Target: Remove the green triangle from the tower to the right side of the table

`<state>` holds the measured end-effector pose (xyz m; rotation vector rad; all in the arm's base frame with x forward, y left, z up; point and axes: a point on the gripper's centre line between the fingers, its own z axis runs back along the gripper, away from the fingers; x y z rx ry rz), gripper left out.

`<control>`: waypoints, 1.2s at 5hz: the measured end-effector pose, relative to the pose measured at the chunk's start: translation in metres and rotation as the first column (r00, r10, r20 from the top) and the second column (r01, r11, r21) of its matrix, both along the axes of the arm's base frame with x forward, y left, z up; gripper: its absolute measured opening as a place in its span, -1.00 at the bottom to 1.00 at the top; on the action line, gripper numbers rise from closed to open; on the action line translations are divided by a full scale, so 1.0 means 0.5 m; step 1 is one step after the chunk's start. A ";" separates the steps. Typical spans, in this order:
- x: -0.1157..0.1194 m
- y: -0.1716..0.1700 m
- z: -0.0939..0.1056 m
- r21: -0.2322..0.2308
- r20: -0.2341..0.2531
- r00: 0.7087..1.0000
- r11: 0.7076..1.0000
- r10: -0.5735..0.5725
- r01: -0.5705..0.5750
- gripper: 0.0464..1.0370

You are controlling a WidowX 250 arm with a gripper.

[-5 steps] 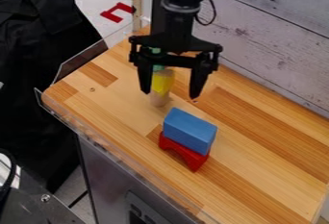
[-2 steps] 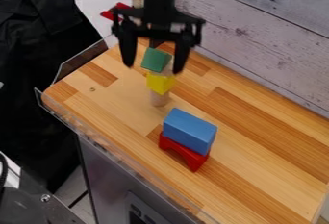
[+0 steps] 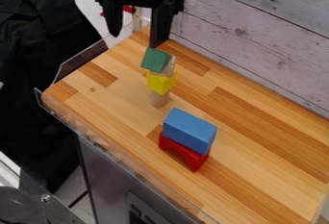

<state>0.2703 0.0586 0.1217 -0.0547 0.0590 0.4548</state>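
Note:
The black gripper (image 3: 134, 39) hangs at the top of the camera view, above and a little left of the tower. Its two fingers stand wide apart with nothing between them. Topping the tower is the green triangle (image 3: 155, 60), which sits tilted. Under it are a pale wooden piece (image 3: 170, 67), a yellow block (image 3: 160, 81) and a light wooden cylinder (image 3: 158, 98) at the base.
A blue block (image 3: 190, 130) rests on a red arch (image 3: 183, 153) in front of the tower. The wooden table (image 3: 257, 136) has a clear plastic guard along its left edge. A whitewashed plank wall (image 3: 270, 35) runs behind it.
The gripper has moved up and to the left, off the tower top. The green triangle came into full view and stays on the tower.

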 end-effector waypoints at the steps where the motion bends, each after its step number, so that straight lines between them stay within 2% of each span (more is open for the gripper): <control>1: 0.003 -0.005 0.000 -0.024 0.012 0.999 0.999 -0.044 0.044 0.93; 2: 0.011 -0.015 0.001 -0.048 0.045 0.994 0.994 -0.095 0.097 0.93; 3: 0.017 -0.025 -0.014 -0.081 0.056 0.983 0.980 -0.175 0.179 0.93; 4: 0.015 -0.023 -0.028 -0.084 0.049 0.978 0.974 -0.205 0.208 0.93; 5: 0.014 -0.019 -0.047 -0.089 0.017 0.975 0.971 -0.223 0.223 0.93; 6: 0.014 -0.018 -0.049 -0.090 0.015 0.975 0.971 -0.223 0.223 0.93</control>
